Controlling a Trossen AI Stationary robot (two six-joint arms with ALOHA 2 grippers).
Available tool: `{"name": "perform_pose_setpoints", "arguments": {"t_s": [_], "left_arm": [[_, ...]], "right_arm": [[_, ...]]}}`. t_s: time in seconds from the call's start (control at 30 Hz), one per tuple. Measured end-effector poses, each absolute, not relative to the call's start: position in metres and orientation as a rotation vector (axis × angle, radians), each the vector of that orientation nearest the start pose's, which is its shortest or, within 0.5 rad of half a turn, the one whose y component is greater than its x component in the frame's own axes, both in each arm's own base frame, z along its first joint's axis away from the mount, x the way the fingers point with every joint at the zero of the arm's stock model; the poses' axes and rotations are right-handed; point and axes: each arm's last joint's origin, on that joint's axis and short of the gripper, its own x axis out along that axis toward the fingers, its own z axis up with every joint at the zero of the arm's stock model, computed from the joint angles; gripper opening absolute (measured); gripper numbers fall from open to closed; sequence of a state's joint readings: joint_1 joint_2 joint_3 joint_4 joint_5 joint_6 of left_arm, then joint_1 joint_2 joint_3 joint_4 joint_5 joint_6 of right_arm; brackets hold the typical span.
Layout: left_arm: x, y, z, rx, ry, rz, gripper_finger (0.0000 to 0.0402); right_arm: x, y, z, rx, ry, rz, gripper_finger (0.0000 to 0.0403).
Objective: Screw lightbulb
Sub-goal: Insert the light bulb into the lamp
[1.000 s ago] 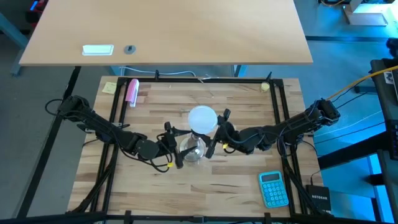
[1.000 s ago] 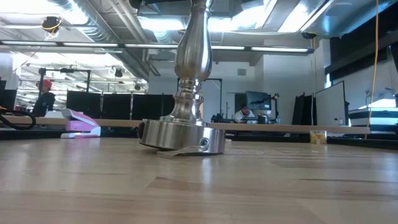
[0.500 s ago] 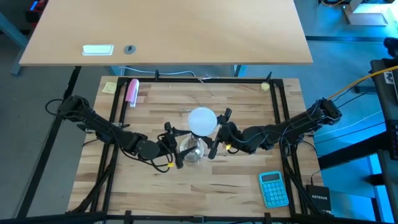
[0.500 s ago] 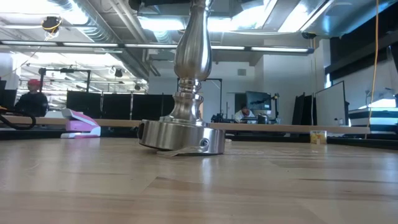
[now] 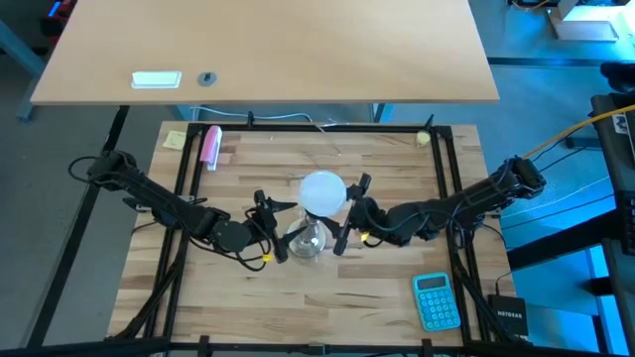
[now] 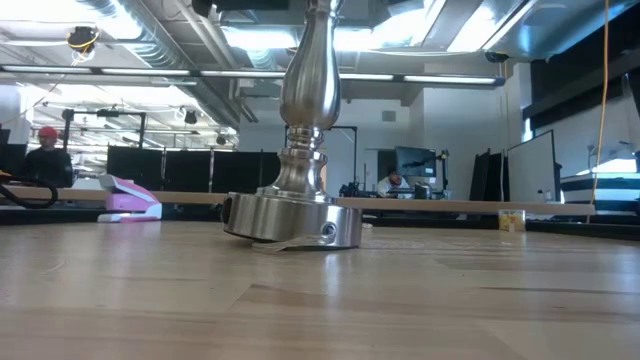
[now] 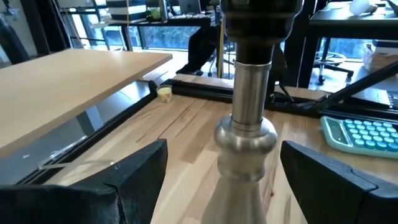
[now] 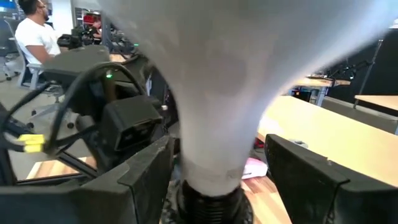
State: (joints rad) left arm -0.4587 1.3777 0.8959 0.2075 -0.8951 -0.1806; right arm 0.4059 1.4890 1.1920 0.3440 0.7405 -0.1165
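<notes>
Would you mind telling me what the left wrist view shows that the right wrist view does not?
Only the left wrist view shows the blue calculator and the lamp stand's silver stem, with the open left claw on either side of it. Only the right wrist view shows the lightbulb, its neck between the open right claw, plus a seated person. Both show the wooden table and the black socket.
</notes>
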Motion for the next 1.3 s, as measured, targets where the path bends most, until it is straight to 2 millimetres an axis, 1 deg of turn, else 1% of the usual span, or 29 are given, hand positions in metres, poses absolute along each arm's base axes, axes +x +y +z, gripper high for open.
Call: {"name": "perform_pose_setpoints", "arguments": {"t_s": [0.17, 0.37, 0.53, 0.7, 0.83, 0.9, 1.0, 1.07, 1.1, 1.2, 1.3], "left_arm": [[0.276, -0.113, 0.279, -0.005, 0.177, 0.445, 0.0301], [0.275, -0.113, 0.278, -0.005, 0.18, 0.443, 0.0301], [0.275, -0.113, 0.278, -0.006, 0.181, 0.443, 0.0301], [0.275, -0.113, 0.278, -0.014, 0.185, 0.443, 0.0301], [0.274, -0.114, 0.278, -0.015, 0.183, 0.438, 0.0301], [0.274, -0.115, 0.278, -0.015, 0.183, 0.436, 0.0301], [0.271, -0.116, 0.281, -0.023, 0.175, 0.428, 0.0301], [0.267, -0.117, 0.286, -0.034, 0.161, 0.418, 0.0301], [0.265, -0.117, 0.289, -0.041, 0.153, 0.412, 0.0301], [0.257, -0.118, 0.299, -0.068, 0.121, 0.394, 0.0301], [0.249, -0.117, 0.309, -0.111, 0.086, 0.383, 0.0301]], "right_arm": [[0.317, 0.118, 0.365, -0.103, 0.0, -0.342, 0.0257], [0.31, 0.126, 0.376, -0.137, 0.05, -0.337, 0.0257], [0.301, 0.13, 0.38, -0.161, 0.08, -0.348, 0.0257], [0.286, 0.135, 0.384, -0.176, 0.109, -0.343, 0.0257], [0.268, 0.142, 0.386, -0.168, 0.151, -0.312, 0.0257], [0.26, 0.144, 0.384, -0.156, 0.193, -0.304, 0.0257], [0.253, 0.144, 0.372, -0.138, 0.285, -0.298, 0.0257], [0.252, 0.145, 0.358, -0.131, 0.339, -0.293, 0.0257], [0.252, 0.144, 0.349, -0.124, 0.355, -0.297, 0.0257], [0.255, 0.142, 0.313, -0.109, 0.37, -0.302, 0.0257], [0.26, 0.135, 0.281, -0.056, 0.326, -0.281, 0.0257]]}}
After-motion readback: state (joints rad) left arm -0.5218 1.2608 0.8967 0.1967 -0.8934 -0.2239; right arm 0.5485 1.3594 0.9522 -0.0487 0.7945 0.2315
